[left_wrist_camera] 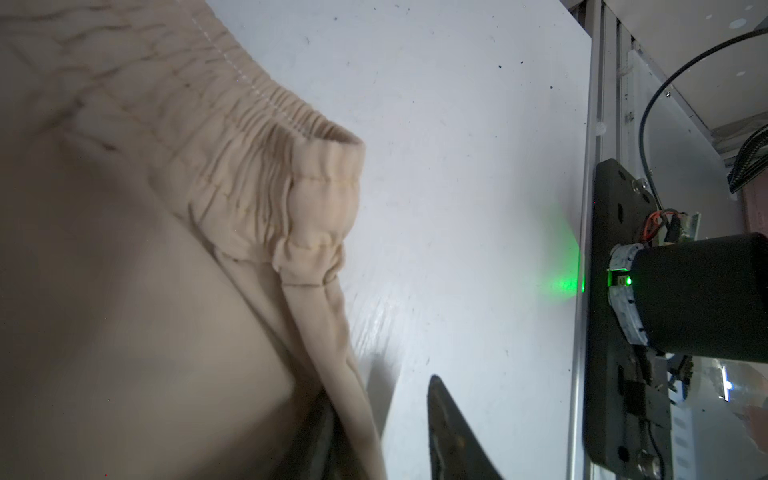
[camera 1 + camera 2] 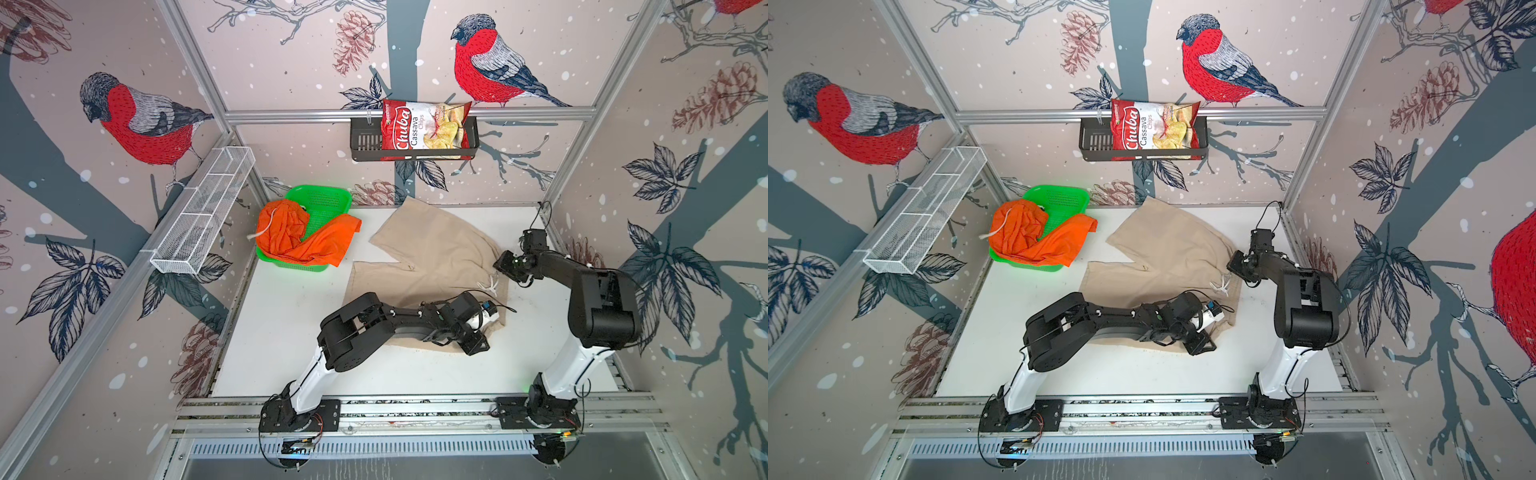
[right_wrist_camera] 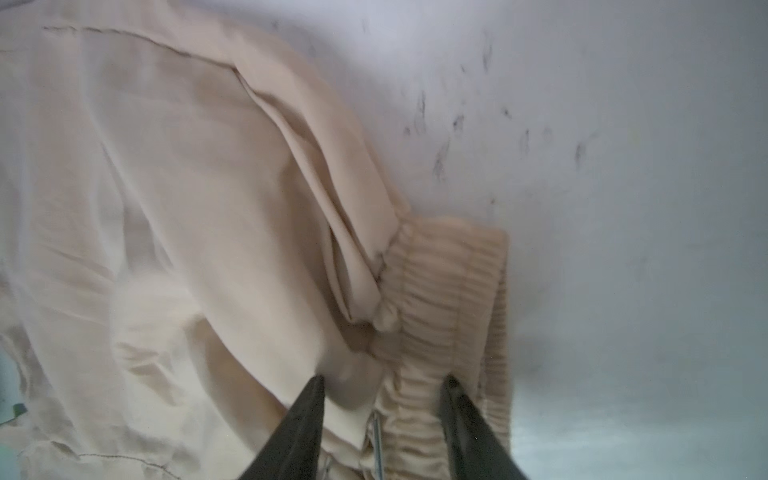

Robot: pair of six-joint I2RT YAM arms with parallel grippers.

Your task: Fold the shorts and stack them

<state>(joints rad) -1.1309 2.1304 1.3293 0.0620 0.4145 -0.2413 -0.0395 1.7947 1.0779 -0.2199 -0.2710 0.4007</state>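
Beige shorts point(image 2: 432, 249) are lying spread on the table point(image 2: 291, 332), their waistband gathered, near a basket point(image 2: 328, 199) holding crumpled orange shorts point(image 2: 299, 237). The left arm point(image 2: 374, 320) is covering one leg. The right gripper point(image 3: 382, 386) is straddling the waistband with its jaws apart. Cloth is partly hiding one finger of the left gripper point(image 1: 374, 399), which is partly open, though whether it is moving is unclear.

Under the black left gripper point(image 1: 380, 390) and the black fingers point(image 3: 299, 424) of the right gripper point(image 3: 382, 380), the beige shorts point(image 2: 432, 253) are plain tan, the waistband point(image 3: 440, 291) ribbed with gathers; a white drawstring point(image 2: 490, 286) lies just beside the right gripper. Well away from both, the orange shorts point(image 2: 299, 237) are bright and unpatterned on a green mesh basket point(image 2: 328, 199). The table point(image 2: 291, 332) is white with dark specks.
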